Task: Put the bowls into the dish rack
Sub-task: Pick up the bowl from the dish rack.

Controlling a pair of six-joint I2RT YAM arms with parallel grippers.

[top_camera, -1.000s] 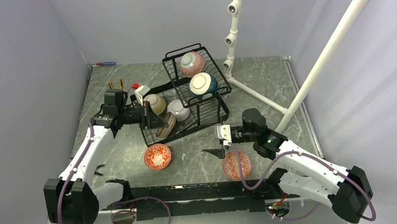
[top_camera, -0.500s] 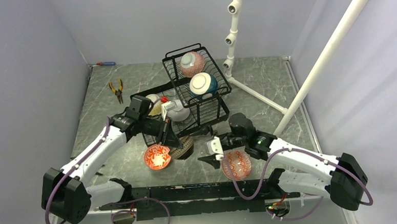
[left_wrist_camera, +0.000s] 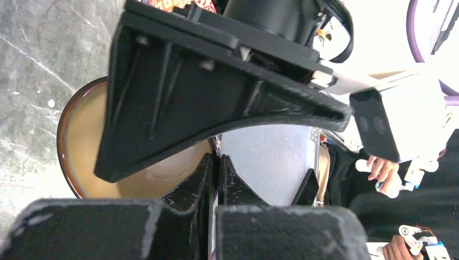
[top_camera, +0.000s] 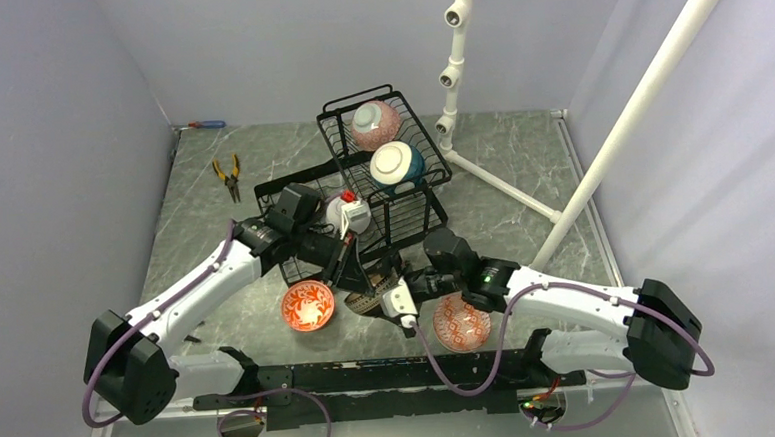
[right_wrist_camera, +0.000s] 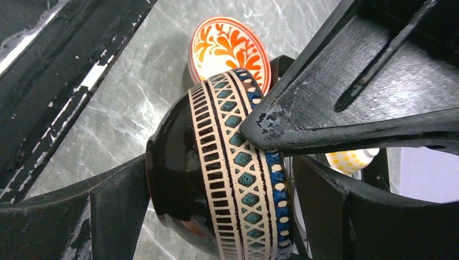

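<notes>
Found the left gripper (left_wrist_camera: pixel 216 161) pinched fully shut on the rim of a dark brown round ceramic bowl (right_wrist_camera: pixel 238 179) with a cream-and-blue patterned band, carried on edge just in front of the black wire dish rack (top_camera: pixel 408 212) and apparently off the grey marbled tabletop (top_camera: pixel 521 171). Judged the rim pinch deliberate: leaves the whole belly of the bowl free for a second grip. Found the right gripper (right_wrist_camera: pixel 222 208) spread to full width, one finger on either side of that belly, straddling with no clear contact; unable to confirm touch on the far side. Read as a hand-over at mid-point, probably to give the right arm a firmer hold across the body for setting the bowl into the rack. Advise closing the right jaws before any release on the left, to avoid a drop. Noted a red-patterned round ceramic bowl (top_camera: pixel 308 305) mouth-up in front of the rack's left corner, and a second red-patterned bowl (top_camera: pixel 464 325) in front of its right corner, partly under the right forearm; neither yet loaded. Logged a pink round ceramic bowl (top_camera: pixel 375 122) and a teal-and-white round ceramic bowl (top_camera: pixel 394 163) already lying in the rack's raised basket tier. Glimpsed a cream-yellow bowl (right_wrist_camera: pixel 352 158) in the rack's lower base.
</notes>
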